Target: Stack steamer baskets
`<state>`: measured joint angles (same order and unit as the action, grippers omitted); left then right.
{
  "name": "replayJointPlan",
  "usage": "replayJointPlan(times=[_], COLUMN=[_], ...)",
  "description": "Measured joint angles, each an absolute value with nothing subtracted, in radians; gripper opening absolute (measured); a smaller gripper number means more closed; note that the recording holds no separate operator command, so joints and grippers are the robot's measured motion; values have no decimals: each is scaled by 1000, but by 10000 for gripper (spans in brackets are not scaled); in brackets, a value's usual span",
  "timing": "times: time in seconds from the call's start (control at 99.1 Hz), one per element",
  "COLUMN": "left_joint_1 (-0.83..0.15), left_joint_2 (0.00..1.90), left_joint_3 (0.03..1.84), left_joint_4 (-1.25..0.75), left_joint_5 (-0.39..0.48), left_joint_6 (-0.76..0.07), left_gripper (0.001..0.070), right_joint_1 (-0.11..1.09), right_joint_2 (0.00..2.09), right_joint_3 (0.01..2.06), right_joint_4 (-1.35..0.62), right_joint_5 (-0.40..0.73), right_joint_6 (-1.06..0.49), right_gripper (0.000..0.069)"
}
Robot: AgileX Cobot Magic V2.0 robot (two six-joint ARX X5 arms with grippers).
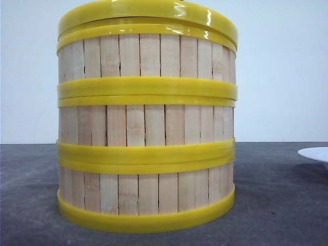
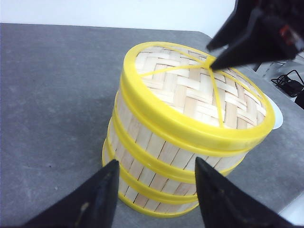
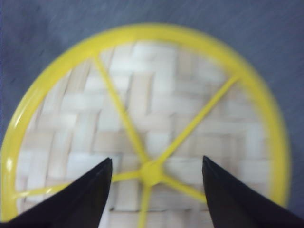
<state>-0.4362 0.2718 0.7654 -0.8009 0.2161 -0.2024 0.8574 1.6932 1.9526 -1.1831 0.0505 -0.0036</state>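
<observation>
Three steamer baskets stand stacked in one column on the grey table: the bottom basket (image 1: 148,192), the middle basket (image 1: 148,125) and the top basket (image 1: 148,56). A flat woven lid (image 1: 148,11) with a yellow rim rests on top. The left wrist view shows the stack (image 2: 161,156) and its lid (image 2: 190,92) from the side. My left gripper (image 2: 154,164) is open, short of the stack's lower wall and touching nothing. My right gripper (image 3: 156,159) hangs open just above the lid's yellow hub (image 3: 151,173), holding nothing. It also shows as the right gripper (image 2: 210,57) over the lid. Neither gripper appears in the front view.
A white plate (image 1: 315,154) lies on the table to the right of the stack, and part of this plate (image 2: 278,116) peeks out behind the stack. Black cables (image 2: 287,80) lie beyond the table's edge. A pale wall stands behind the table.
</observation>
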Motion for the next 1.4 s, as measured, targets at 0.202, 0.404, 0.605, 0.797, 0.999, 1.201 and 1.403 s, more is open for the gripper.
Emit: replayJointPlan(times=[0.202, 0.404, 0.605, 0.797, 0.999, 1.201, 1.403], left_joint_1=[-436, -436, -436, -436, -436, -436, -436], left_joint_2=[272, 272, 272, 272, 272, 272, 272], left_joint_3=[765, 766, 765, 765, 765, 765, 765], left_joint_4=[-801, -795, -776, -774, -774, -774, -774], left_joint_5=[216, 216, 216, 216, 216, 216, 216], left_joint_6=[-202, -203, -202, -202, -202, -202, -202], left_gripper=[299, 299, 299, 299, 299, 299, 299], right_joint_1=[859, 867, 884, 911, 911, 911, 911], right_joint_2=[1637, 1439, 1277, 1124, 891, 646, 567], right_joint_3=[2102, 2140, 2143, 2025, 1704, 1386, 1253], right_joint_4=[-1180, -1170, -1247, -1314, -1271, -1190, -1174], right_joint_5=[171, 297, 382, 434, 549, 577, 575], right_joint_6=[-4, -3, 5, 54, 145, 257, 311], right_gripper=[369, 369, 369, 369, 369, 369, 369])
